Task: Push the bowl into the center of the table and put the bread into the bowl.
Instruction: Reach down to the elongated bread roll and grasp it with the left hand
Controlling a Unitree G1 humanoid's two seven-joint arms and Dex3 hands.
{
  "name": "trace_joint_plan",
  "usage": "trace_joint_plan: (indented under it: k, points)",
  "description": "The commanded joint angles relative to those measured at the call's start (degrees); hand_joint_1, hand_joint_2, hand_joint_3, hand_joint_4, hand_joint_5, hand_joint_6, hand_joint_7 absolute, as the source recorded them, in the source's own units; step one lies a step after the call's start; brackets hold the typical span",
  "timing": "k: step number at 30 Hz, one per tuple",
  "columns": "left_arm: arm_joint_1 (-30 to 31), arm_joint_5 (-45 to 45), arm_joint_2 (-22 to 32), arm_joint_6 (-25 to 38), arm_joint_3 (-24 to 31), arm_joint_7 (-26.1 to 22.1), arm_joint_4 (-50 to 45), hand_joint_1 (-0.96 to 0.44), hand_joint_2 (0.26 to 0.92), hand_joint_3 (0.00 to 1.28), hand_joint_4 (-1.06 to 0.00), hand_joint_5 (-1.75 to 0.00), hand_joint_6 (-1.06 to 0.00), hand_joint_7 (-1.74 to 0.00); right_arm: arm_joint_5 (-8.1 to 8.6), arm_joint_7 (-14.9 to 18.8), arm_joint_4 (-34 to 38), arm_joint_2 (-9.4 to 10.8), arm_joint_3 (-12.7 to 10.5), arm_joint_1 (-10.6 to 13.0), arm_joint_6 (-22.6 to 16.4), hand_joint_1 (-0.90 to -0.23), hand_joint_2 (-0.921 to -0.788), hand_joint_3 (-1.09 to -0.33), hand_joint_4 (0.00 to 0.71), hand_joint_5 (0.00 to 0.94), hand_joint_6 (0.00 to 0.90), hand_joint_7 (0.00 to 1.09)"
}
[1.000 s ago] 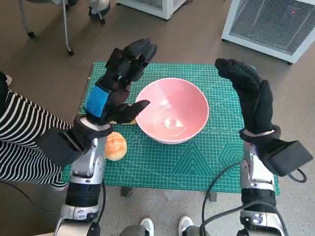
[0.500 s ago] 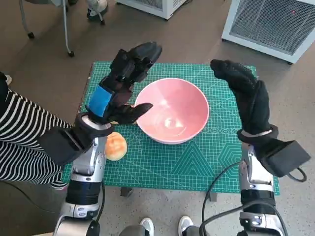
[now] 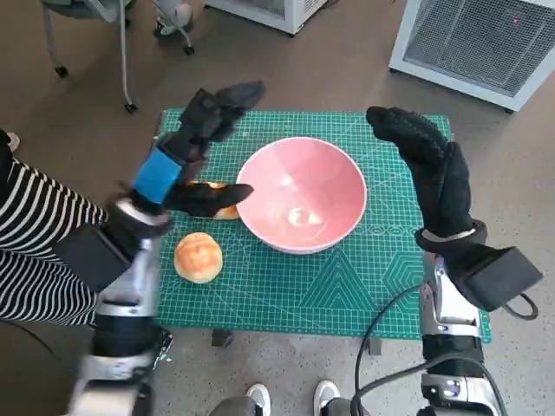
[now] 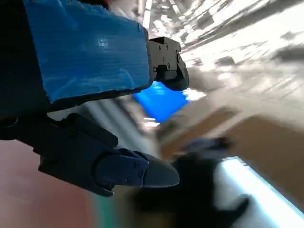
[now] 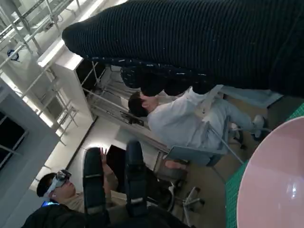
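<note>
A pink bowl stands near the middle of the green cutting mat; its rim also shows in the right wrist view. A round bread roll lies on the mat to the bowl's left and nearer to me. Another piece of bread peeks out under my left hand. My left hand hangs above the mat left of the bowl, fingers spread, holding nothing. My right hand is raised to the right of the bowl, fingers apart and empty.
A person in a striped sleeve sits close at the left. White cabinets stand beyond the table, and chair legs at the far left. People show in the right wrist view. The left wrist view is blurred.
My left hand has turned a little, uncovering the rest of the bread roll. The right hand has hardly moved.
</note>
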Motion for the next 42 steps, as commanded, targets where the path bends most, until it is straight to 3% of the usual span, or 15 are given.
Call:
trace_joint_plan:
  k: [1, 3, 6, 12, 23, 42]
  points:
    - [-2.61, 7.08, 7.89, 4.69, -0.41, 0.6, 2.37, -0.48, 0.767, 0.05, -0.18, 0.0, -0.17, -0.36, 0.51, -0.39, 0.81, 0.11, -0.32, 0.89, 0.35, -0.816, -0.921, -0.737, 0.195, 0.002, 0.026, 0.56]
    - [-3.39, 8.41, 9.8, 7.46, -0.94, -0.25, 3.02, -0.42, 0.742, 0.03, -0.17, 0.0, -0.22, -0.26, 0.84, -0.3, 1.09, 0.05, -0.55, 0.83, 0.41, -0.818, -0.921, -0.736, 0.196, 0.003, 0.026, 0.56]
    - [-4.52, 9.59, 11.67, 10.36, -1.7, -1.08, 4.61, -0.22, 0.693, 0.01, -0.16, 0.0, -0.27, -0.13, 1.24, -0.24, 1.53, 0.08, -0.88, 0.68, 0.47, -0.82, -0.921, -0.733, 0.197, 0.003, 0.027, 0.56]
    - [-6.85, 11.92, 13.0, 9.78, -3.78, 0.18, 11.21, -0.08, 0.67, 0.0, -0.15, 0.0, -0.29, -0.05, 0.96, -0.93, 2.01, 0.56, -1.16, 0.54, 0.25, -0.822, -0.921, -0.729, 0.2, 0.004, 0.041, 0.57]
    - [-11.67, 13.85, 12.08, 9.38, -9.01, -0.67, 22.95, -0.03, 0.687, 0.01, -0.13, 0.0, -0.3, -0.02, 1.1, -1.67, 2.01, 1.63, -1.23, 0.43, 0.49, -0.823, -0.921, -0.729, 0.2, 0.003, 0.053, 0.57]
    - [-21.23, 19.56, 6.64, 8.58, -18.14, 0.9, 41.49, -0.13, 0.71, 0.01, -0.14, 0.0, -0.29, 0.0, 1.01, -1.26, 1.44, 1.27, -1.56, 0.93, 0.94, -0.812, -0.921, -0.721, 0.201, 0.002, 0.059, 0.56]
